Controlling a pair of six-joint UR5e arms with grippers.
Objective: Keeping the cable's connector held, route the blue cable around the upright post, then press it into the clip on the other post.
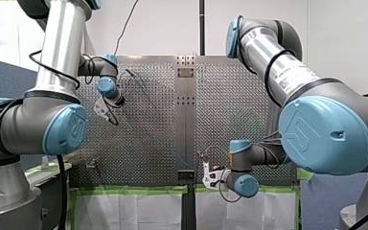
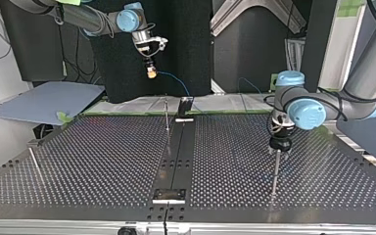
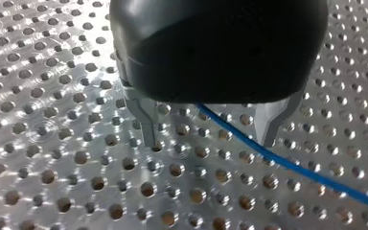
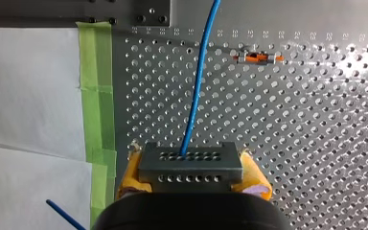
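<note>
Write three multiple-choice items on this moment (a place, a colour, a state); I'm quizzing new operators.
1. In the top view, what stands just under my left gripper?
A. a thin upright post
B. a coiled rope
C. a plastic bin
2. What colour are the pads of my right gripper, beside the connector?
A. red
B. yellow
C. white
3. How do my left gripper's fingers stand?
A. shut on the connector
B. shut on the post
C. open
Key: 1 A, the post rises to that gripper; 2 B, yellow flanks the grey block; 3 C, a gap shows between them.
</note>
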